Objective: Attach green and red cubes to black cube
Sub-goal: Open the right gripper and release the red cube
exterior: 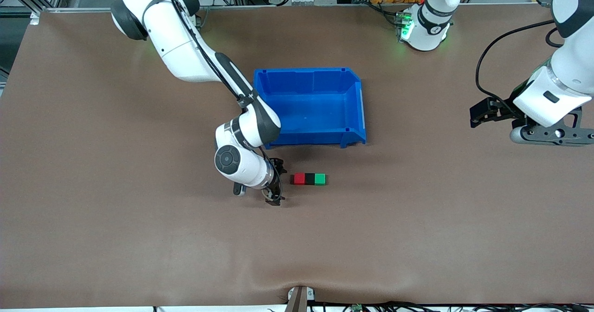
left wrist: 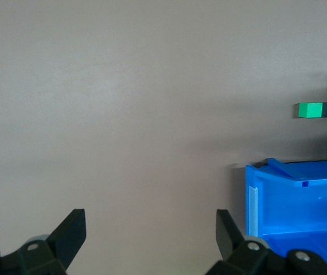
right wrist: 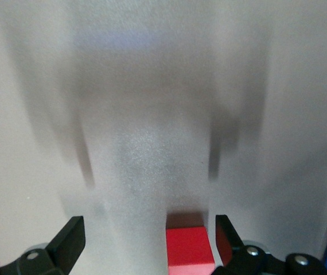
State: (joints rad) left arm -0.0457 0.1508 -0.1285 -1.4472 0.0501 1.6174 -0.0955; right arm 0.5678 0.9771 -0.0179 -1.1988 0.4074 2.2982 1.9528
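Jaws open; right wrist view shows only red cube (right wrist: 189, 248).

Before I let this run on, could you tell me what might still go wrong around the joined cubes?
1. The right gripper is open and low beside the red cube; its wrist view shows that cube close to one finger, so a careless retreat could drag the row.
2. The red, black cube and green cube look joined in line, but how firmly cannot be seen; a nudge might split them.

The left gripper waits open, away from them.
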